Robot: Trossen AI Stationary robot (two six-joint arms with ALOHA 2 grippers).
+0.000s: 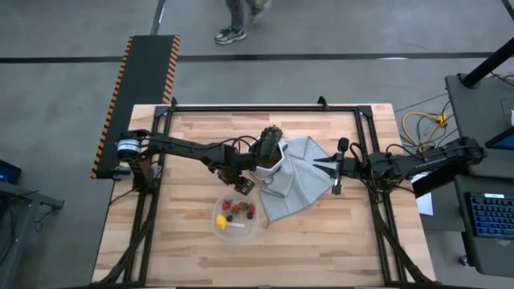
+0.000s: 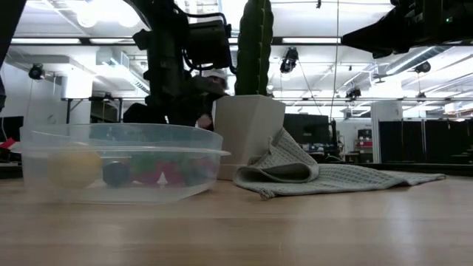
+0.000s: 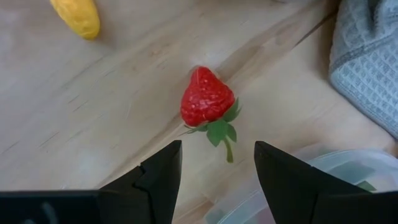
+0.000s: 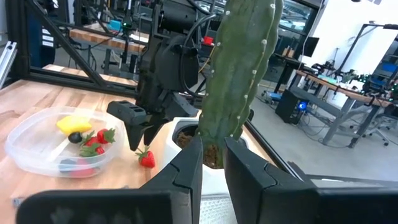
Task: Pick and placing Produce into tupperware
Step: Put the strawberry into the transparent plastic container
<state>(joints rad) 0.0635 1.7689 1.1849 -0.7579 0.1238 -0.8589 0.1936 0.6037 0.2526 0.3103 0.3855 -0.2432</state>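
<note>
We are in the middle of a pick: one strawberry lies loose on the counter, in the centre of the left wrist view, and our left hand hangs over it with its two fingers spread apart and nothing between them. In the high view that hand sits just left of centre, between the pot and the tub below it. The right wrist view shows the same berry at lower centre, on bare wood just beside the tub's rim, under the left hand's fingertips.

The tub already carries a lemon, strawberries and dark berries. A second yellow piece shows at the upper left of the left wrist view; we cannot tell whether it lies on the counter or not.

Our right hand waits at the right of the high view, over the edge of the grey cloth. Its fingers stand a narrow gap apart with the cactus showing beyond them; we see nothing held, but cannot tell for sure.

Next, as we judge it, the left hand must go straight down so the fingers straddle the berry, close gently since it looks soft, lift, and carry it the short way over the tub's rim. The cloth and the rim lie near, so the descent wants care.
</note>
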